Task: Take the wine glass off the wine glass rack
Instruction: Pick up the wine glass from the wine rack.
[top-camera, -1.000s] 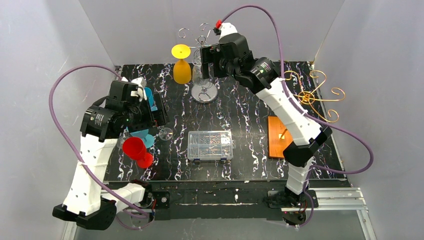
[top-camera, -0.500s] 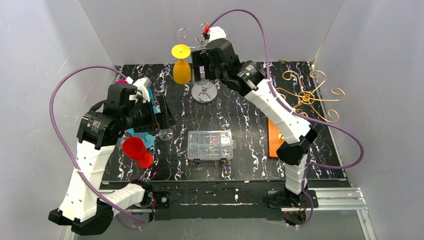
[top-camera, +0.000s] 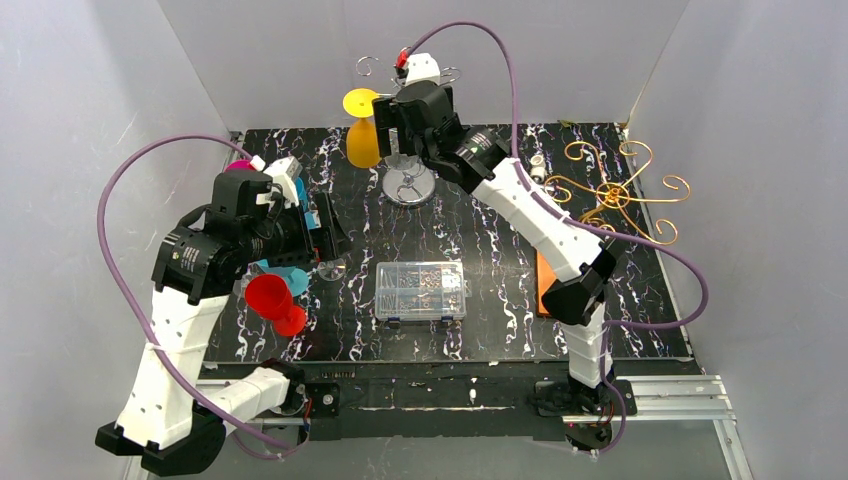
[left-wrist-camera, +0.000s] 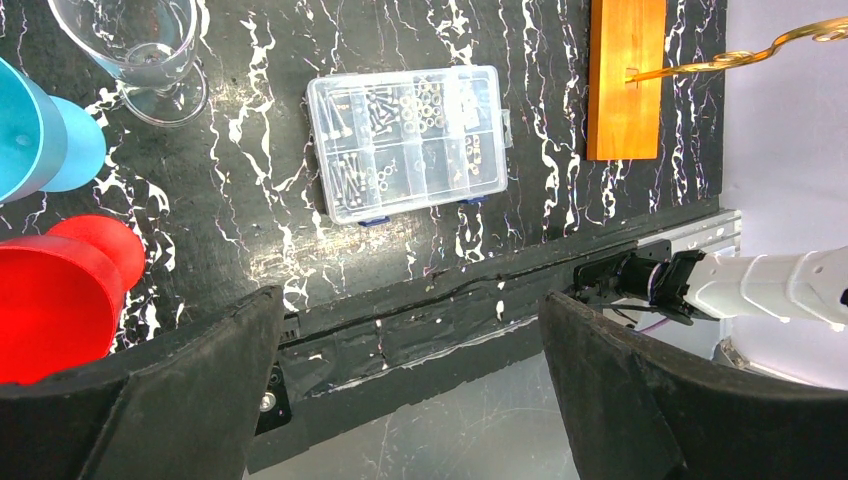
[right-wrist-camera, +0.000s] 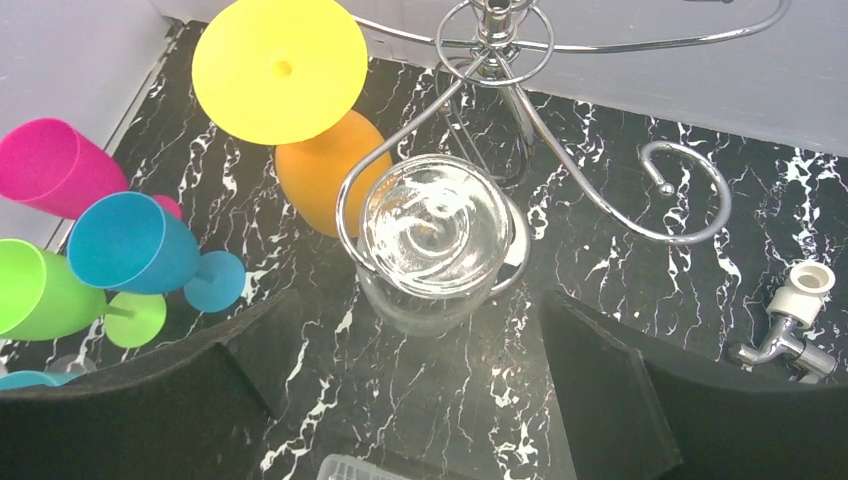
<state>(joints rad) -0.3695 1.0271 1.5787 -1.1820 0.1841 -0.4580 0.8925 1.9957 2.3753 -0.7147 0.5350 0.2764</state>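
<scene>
The clear wine glass (right-wrist-camera: 435, 235) hangs upside down on the wine glass rack (right-wrist-camera: 487, 20), directly ahead of the right pincer (right-wrist-camera: 420, 310) and centred between its two dark fingers. Its flat foot rests in a chrome loop with the bowl hanging beneath, so its own weight keeps it seated. Freeing it probably means sliding the stem out through the loop's open side, not pulling straight down. The right pincer is spread wide and holds nothing; both fingers stop short of the glass, one to either side. That suits an approach to the bowl or stem before closing. A yellow glass (right-wrist-camera: 280, 70) hangs from a neighbouring loop, just beside the pincer on the side towards the other arm. It is close enough that a careless swing could knock it. The left pincer (left-wrist-camera: 410, 310) is also wide open and empty, well apart from the rack. It sits above the worktop (left-wrist-camera: 560, 220), with a clear parts box (left-wrist-camera: 405, 140) ahead of it and a red cup (left-wrist-camera: 50, 300) off to one side. It appears parked out of the way.
</scene>
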